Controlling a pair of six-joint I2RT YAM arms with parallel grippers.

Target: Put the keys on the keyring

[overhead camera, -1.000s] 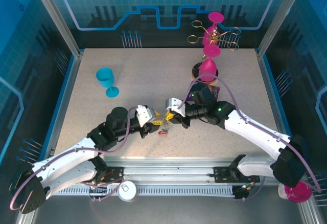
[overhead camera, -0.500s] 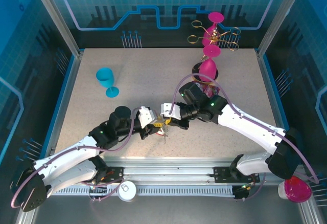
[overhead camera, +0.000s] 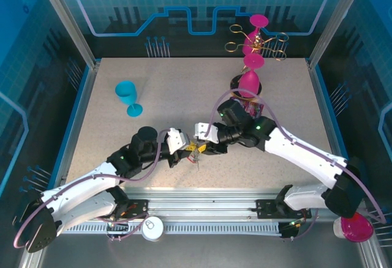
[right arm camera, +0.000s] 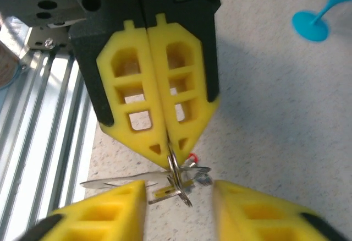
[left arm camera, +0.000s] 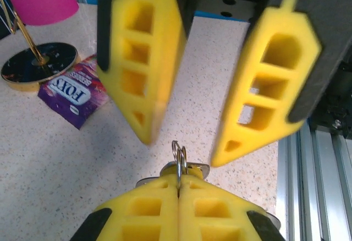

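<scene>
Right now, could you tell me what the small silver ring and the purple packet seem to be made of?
The small silver wire ring is probably bare polished metal: its thin doubled coils glint. The purple printed snack packet is likely glossy plastic film: it shows sheen, creases and white lettering.

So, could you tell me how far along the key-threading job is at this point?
Done: the left gripper is shut on the small silver metal ring. In hand: the open right gripper straddles that ring, with a thin silver metal key and a red plastic key head beside it. Left: I cannot tell whether any key is threaded yet, so threading likely remains.
</scene>
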